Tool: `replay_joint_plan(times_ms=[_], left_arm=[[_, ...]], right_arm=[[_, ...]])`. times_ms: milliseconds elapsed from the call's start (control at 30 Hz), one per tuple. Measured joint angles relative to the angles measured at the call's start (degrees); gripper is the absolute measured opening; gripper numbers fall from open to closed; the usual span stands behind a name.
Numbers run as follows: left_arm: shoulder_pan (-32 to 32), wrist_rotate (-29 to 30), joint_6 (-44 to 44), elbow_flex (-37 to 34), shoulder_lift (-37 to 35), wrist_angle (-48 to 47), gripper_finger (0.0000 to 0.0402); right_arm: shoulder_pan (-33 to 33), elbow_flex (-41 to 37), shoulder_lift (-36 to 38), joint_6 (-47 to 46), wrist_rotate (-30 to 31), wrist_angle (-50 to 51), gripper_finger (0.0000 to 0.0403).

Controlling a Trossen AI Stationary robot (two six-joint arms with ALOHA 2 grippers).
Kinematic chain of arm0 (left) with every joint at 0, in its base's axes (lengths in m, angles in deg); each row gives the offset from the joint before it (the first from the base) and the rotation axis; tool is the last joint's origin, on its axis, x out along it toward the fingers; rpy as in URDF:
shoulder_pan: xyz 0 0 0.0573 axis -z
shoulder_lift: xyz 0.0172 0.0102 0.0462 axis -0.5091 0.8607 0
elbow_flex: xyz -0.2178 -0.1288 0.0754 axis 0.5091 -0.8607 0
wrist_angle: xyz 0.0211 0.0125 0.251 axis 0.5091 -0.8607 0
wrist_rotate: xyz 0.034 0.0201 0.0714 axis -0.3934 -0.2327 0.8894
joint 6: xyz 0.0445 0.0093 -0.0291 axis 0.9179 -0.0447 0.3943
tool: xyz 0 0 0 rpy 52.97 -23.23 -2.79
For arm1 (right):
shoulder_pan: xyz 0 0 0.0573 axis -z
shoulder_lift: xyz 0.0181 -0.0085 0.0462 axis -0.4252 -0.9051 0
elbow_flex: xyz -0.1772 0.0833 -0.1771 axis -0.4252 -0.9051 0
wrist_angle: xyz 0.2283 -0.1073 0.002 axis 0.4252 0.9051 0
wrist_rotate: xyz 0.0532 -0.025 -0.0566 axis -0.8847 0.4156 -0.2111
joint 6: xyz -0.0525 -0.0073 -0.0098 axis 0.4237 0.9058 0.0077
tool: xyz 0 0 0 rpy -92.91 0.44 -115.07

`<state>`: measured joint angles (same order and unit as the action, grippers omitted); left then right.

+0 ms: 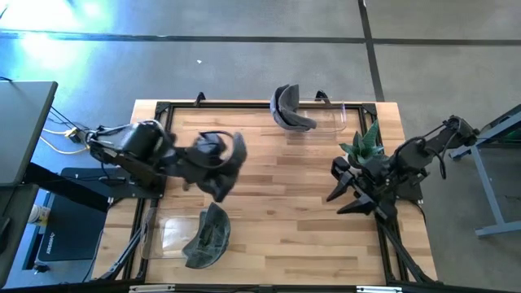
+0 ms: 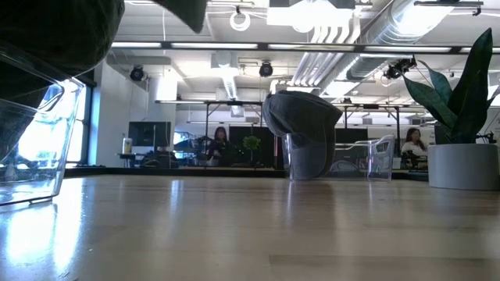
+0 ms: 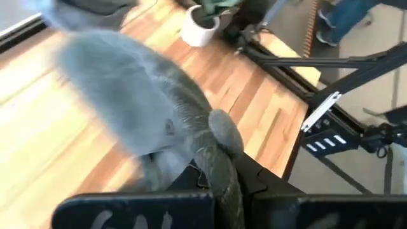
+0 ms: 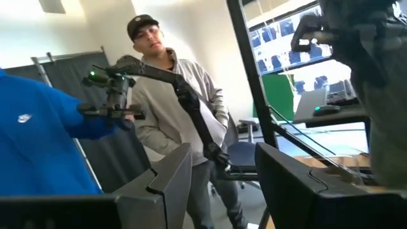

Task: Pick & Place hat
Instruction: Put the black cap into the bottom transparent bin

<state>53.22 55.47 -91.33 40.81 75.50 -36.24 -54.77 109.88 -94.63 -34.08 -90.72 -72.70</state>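
Note:
My left gripper [image 1: 192, 165] is shut on a dark grey hat [image 1: 218, 157] and holds it above the table's left middle; the left wrist view shows the same hat [image 3: 127, 95]. A second hat [image 1: 209, 236] lies on a clear tray [image 1: 167, 236] near the front left. A third hat [image 1: 287, 107] sits on top of a clear stand [image 1: 338, 118] at the far edge, and the low view shows that hat [image 2: 303, 125] too. My right gripper [image 1: 342, 185] stands open by the table's right side, with nothing between its fingers [image 4: 172, 181]. My left gripper pinches a bunched part of the hat's edge [image 3: 219, 137] between its two fingers. The fingers slant downward from the table's left. The hat reaches out beyond the fingertips and is lifted clear of the table.
A potted plant [image 1: 365, 142] stands at the right, just beyond my right gripper. Black frame rails [image 1: 244, 104] run along the table's edges. Bare wood [image 1: 285, 212] lies between the two arms. People stand in the room beyond the table.

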Motion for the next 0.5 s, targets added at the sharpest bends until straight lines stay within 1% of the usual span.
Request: replay_joint_plan(times_ms=[67, 167, 267, 333, 400, 500], left_arm=[[1.1, 0.9, -3.5, 2.2, -0.3, -4.5, 0.0001], [2.9, 0.8, -9.1, 3.7, -0.3, -10.9, 0.0001], [4.4, -0.7, -11.7, 3.5, -0.1, -9.9, 0.0001], [6.1, -1.3, -16.1, 3.8, -0.3, -10.4, 0.0], [7.7, -2.1, -18.5, 3.3, -0.6, -10.4, 0.0], [10.4, -3.7, -22.4, 2.7, -0.5, -10.1, 0.0]], right_arm=[[0.0, 0.0, 0.0, 0.0, 1.1, 0.7, 0.0168], [0.0, 0.0, 0.0, 0.0, 1.8, 0.9, 0.0167], [0.0, 0.0, 0.0, 0.5, 2.0, 1.3, 0.0168], [0.0, 0.0, 0.0, 2.0, 2.3, 1.7, 0.0167], [0.0, 0.0, 0.0, 3.3, 2.6, 1.8, 0.0168], [0.0, 0.0, 0.0, 4.6, 4.9, 1.6, 0.0167]])
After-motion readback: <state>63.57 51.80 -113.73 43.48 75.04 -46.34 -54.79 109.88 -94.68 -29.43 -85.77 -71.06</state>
